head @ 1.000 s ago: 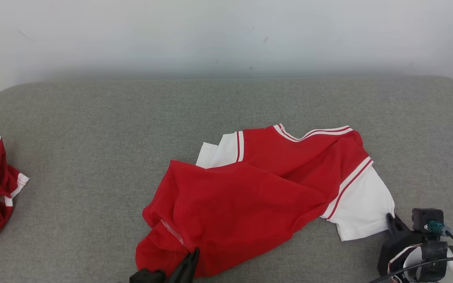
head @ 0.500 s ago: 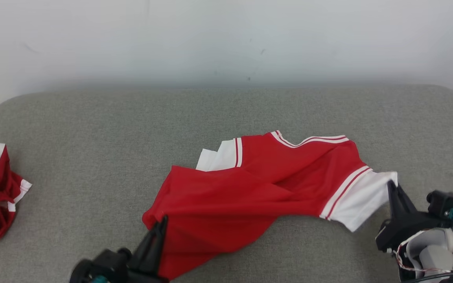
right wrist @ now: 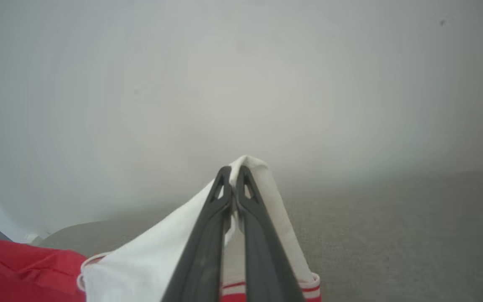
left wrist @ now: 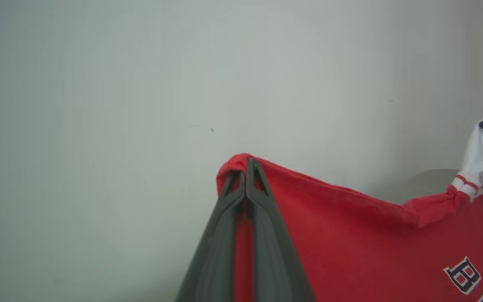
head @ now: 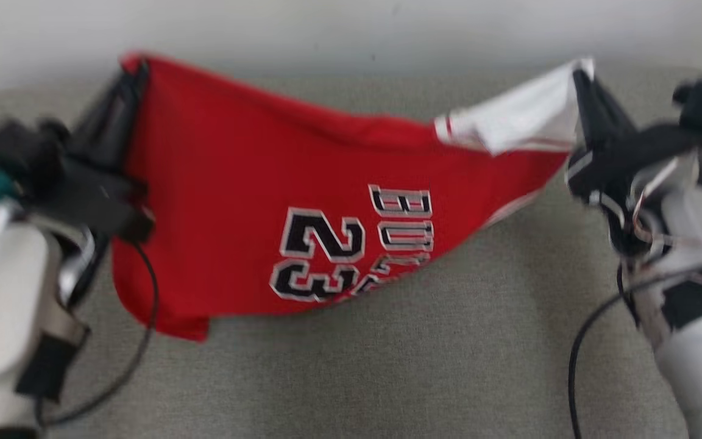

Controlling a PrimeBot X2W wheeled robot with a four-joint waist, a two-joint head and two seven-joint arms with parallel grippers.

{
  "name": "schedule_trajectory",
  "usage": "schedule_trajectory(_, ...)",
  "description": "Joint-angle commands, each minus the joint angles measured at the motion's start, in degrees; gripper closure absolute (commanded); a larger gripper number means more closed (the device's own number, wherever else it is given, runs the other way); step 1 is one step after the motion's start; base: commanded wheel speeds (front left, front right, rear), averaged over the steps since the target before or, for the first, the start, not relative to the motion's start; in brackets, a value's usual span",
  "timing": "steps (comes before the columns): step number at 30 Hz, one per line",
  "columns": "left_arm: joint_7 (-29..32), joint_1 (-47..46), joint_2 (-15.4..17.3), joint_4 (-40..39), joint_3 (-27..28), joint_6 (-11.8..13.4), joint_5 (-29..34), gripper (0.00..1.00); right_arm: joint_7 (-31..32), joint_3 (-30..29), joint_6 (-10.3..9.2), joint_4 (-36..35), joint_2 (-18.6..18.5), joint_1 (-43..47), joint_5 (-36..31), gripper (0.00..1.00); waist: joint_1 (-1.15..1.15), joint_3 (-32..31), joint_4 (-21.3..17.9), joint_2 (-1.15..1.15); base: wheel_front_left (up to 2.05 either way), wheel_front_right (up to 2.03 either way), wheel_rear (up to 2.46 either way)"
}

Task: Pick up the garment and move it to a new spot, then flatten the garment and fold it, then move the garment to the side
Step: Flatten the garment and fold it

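the red jersey (head: 235, 183) hangs stretched out over the grey padded surface (head: 448, 353), one red corner pinched tight between the closed fingers of the left gripper (head: 138, 68) and its white sleeve (head: 509, 122) clamped in the right gripper (head: 579, 76).

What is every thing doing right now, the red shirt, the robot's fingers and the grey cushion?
Red basketball shirt with white sleeves: held up in the air, stretched between the two arms, number 23 showing.
Left arm's long dark fingers: shut on the shirt's red corner.
Right arm's long dark fingers: shut on the white sleeve.
Grey fabric cushion: flat, below the hanging shirt.
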Motion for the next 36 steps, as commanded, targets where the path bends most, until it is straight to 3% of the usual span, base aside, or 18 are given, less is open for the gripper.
schedule_trajectory(1,0.1,-1.4,0.4,0.5,-0.3,-0.2,-0.7,1.00,0.3,0.2,-0.06,0.4,0.2,-1.4,0.6,1.00,-0.01,6.0,-1.9,-0.01,0.00,0.00,0.00)
schedule_trajectory(10,2.7,-29.1,5.6,12.0,-6.9,-0.4,-7.0,1.00,1.6,-3.2,-0.06,13.6,4.6,-30.5,5.9,1.00,-0.01,14.2,-3.3,-0.01,0.00,0.00,0.00)
schedule_trajectory(21,1.2,-55.4,6.4,23.4,-14.0,-0.4,-8.9,1.00,-6.3,-7.1,-0.05,32.3,8.1,-58.9,-1.6,1.00,-0.01,16.5,-5.6,-0.01,0.00,0.00,0.00)
schedule_trajectory(30,-3.4,-65.1,4.5,29.4,-17.0,-0.4,-9.6,1.00,-10.8,-3.7,-0.05,38.0,9.1,-69.8,-8.9,1.00,-0.01,19.8,-6.2,-0.01,0.00,0.00,0.00)
schedule_trajectory(36,-5.3,-62.4,5.4,31.2,-19.3,-0.4,-12.4,1.00,-11.4,-0.1,-0.05,36.1,10.0,-66.9,-7.0,1.00,-0.01,23.2,-6.2,-0.01,0.00,0.00,0.00)
